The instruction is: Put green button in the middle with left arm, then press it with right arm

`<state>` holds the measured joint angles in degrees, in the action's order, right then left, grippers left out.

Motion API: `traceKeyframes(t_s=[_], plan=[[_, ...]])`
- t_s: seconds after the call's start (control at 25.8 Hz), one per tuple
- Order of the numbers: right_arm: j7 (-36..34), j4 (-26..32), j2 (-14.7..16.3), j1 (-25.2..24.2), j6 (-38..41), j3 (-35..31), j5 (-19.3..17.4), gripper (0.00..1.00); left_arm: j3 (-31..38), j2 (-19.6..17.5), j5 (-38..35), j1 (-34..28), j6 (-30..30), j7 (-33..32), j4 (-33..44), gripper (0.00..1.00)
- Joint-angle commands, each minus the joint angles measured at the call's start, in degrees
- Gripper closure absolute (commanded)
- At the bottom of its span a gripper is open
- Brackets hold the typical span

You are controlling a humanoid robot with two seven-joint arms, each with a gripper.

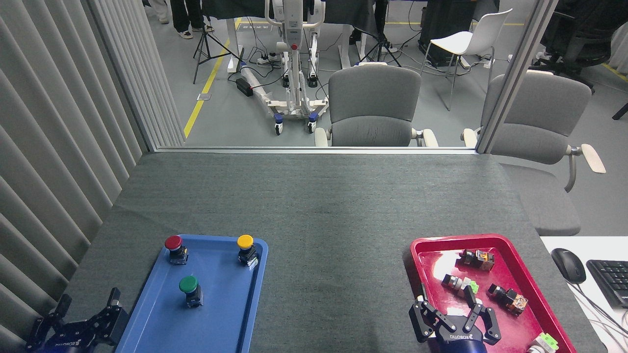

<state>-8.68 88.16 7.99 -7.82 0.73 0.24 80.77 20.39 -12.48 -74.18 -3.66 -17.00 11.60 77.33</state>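
Since the green button (189, 289) stands upright on the blue tray (147, 314), nearer the robot than the red-capped button (174, 248) and the yellow-capped button (246, 248) at the tray's far corners, the step in hand looks to be the left arm's pick, not yet begun. The left claw (86, 314) hangs low beside the tray's left rim, off the button, fingers apart and holding nothing. A clean grasp would likely come from above, with the fingers closing on the short dark body under the round cap rather than on the cap, which could slip or be pressed by the squeeze. Lifting straight up before travelling should clear the tray's raised rim, and the bare grey tabletop (333, 230) between the two trays is where it should be set down upright, cap facing up for pressing. The right claw (455, 316) sits over the left edge of the red tray (535, 289), fingers spread and empty, close to several small switch parts; it should stay put for now. White lettering shows on both claw bodies but is too small to read with confidence.
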Motion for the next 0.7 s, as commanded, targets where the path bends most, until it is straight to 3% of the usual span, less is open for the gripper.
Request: traceKeyframes(t_s=[0.0, 0.66], plan=[[0.0, 0.0, 0.0, -0.2, -0.1, 0.0, 0.0, 0.0, 0.0, 0.0, 0.1, 0.1, 0.0, 0.2, -0.1, 0.0], [-0.2, -0.3, -0.1, 0.1, -0.4, -0.1, 0.3, 0.0, -0.8, -0.8, -0.1, 0.6, -3.4, -0.3, -0.3, 0.0]])
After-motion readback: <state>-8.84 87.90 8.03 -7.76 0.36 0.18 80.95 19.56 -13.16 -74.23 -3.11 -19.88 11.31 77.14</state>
